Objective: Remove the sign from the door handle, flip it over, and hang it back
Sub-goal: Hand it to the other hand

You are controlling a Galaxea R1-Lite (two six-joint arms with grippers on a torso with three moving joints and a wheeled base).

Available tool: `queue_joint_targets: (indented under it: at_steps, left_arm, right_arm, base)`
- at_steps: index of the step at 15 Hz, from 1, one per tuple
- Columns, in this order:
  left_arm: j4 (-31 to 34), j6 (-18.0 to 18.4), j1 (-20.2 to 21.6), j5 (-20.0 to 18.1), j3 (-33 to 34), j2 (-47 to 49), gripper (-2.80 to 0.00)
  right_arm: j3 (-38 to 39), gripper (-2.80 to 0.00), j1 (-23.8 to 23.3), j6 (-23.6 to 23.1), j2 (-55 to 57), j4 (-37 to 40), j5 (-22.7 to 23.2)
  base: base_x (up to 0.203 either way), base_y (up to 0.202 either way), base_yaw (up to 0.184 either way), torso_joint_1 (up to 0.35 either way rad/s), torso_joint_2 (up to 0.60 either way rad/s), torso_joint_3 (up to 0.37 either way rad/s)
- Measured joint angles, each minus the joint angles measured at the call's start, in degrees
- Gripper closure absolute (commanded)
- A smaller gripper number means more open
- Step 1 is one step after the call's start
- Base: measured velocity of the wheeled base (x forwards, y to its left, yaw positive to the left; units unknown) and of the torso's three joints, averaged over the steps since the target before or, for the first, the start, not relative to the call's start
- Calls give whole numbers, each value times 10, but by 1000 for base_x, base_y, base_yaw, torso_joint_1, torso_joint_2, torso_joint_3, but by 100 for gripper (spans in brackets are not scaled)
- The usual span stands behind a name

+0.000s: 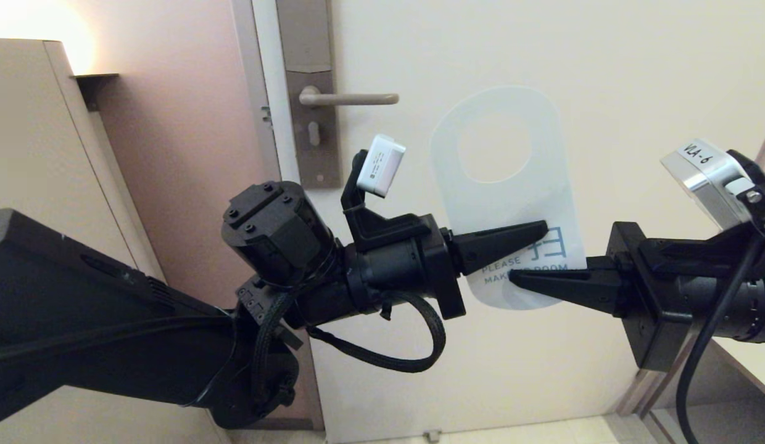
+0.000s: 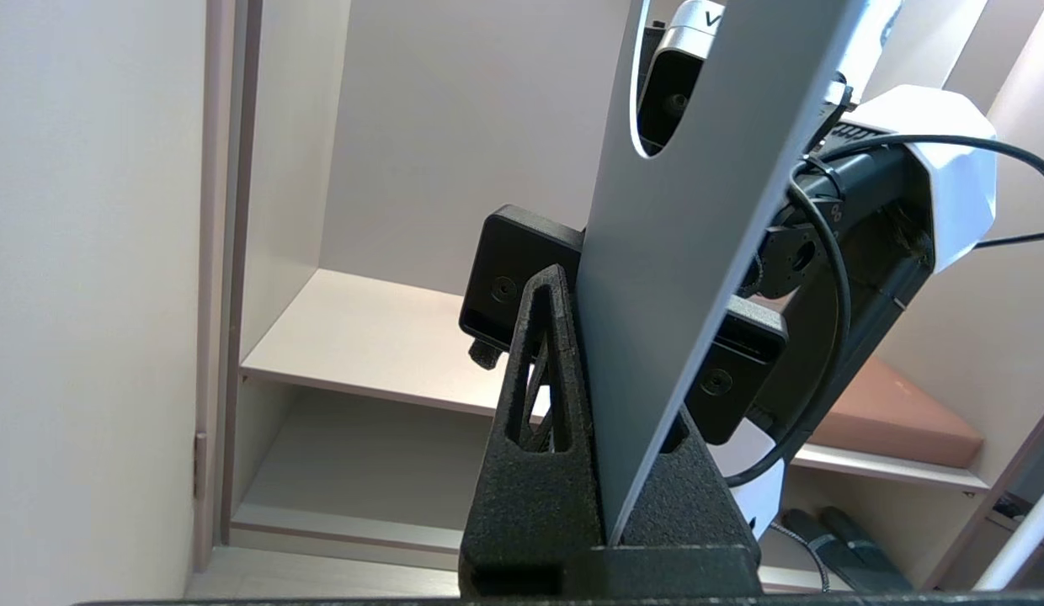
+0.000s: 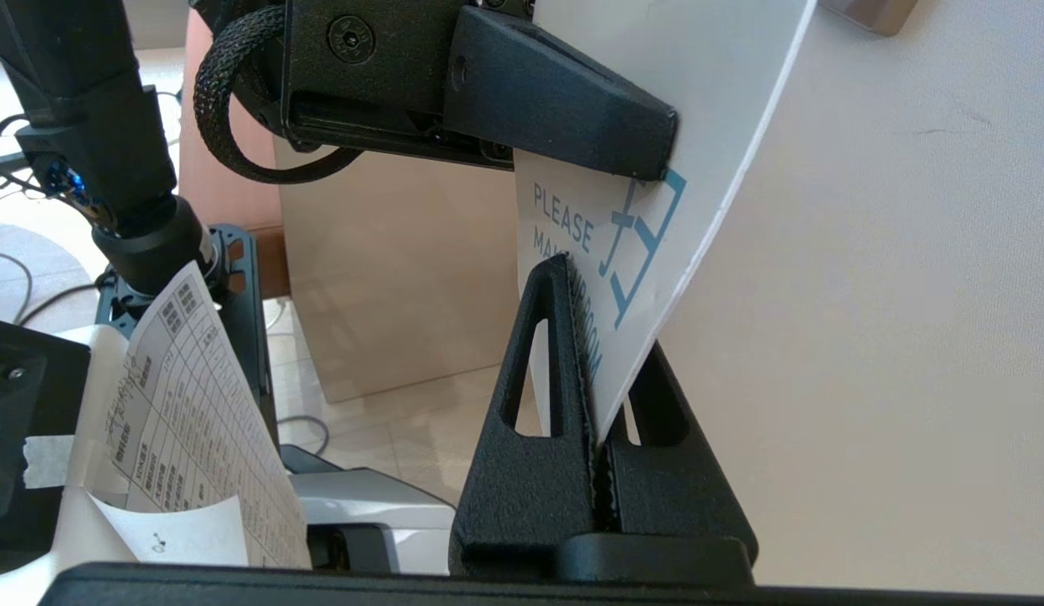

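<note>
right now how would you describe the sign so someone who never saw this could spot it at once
Find the pale door with the door handle; the sign is off it, held up to the right of the handle. The left gripper and right gripper both pinch its lower end. It is flat and white with an oval hole and blue text.

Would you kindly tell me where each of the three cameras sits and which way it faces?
Head view: on the robot's head, facing the door; the door handle is bare, and both arms meet at the sign, left end effector, right end effector.
Left wrist view: behind the left end effector, looking along the sign toward the right arm and shelves.
Right wrist view: behind the right end effector, looking at the sign's white printed face and the left arm.
Shared: all show the sign clamped at its lower part.
</note>
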Motion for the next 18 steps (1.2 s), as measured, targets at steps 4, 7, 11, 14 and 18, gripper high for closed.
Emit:
queue_joint_targets:
  at_steps: [4, 7, 11, 14, 18]
  left_arm:
    - [1, 0, 0, 0, 0, 0, 0]
    - [2, 3, 0, 0, 0, 0, -280]
    - [1, 4, 0, 1, 1, 2, -280]
    - [0, 5, 5, 2, 19, 1, -280]
    - [-19, 7, 30, 2, 51, -3, -280]
  right_arm:
    - [1, 0, 0, -1, 0, 0, 0]
    - [1, 0, 0, -1, 0, -1, -1]
    - [1, 0, 0, -1, 0, -1, -1]
    - [0, 0, 0, -1, 0, -1, -1]
    - [0, 0, 0, -1, 0, -1, 0]
  base:
    - [0, 0, 0, 0, 0, 0]
    - [0, 0, 0, 0, 0, 0]
    - [0, 0, 0, 0, 0, 0]
    - [0, 0, 0, 0, 0, 0]
    - [0, 0, 0, 0, 0, 0]
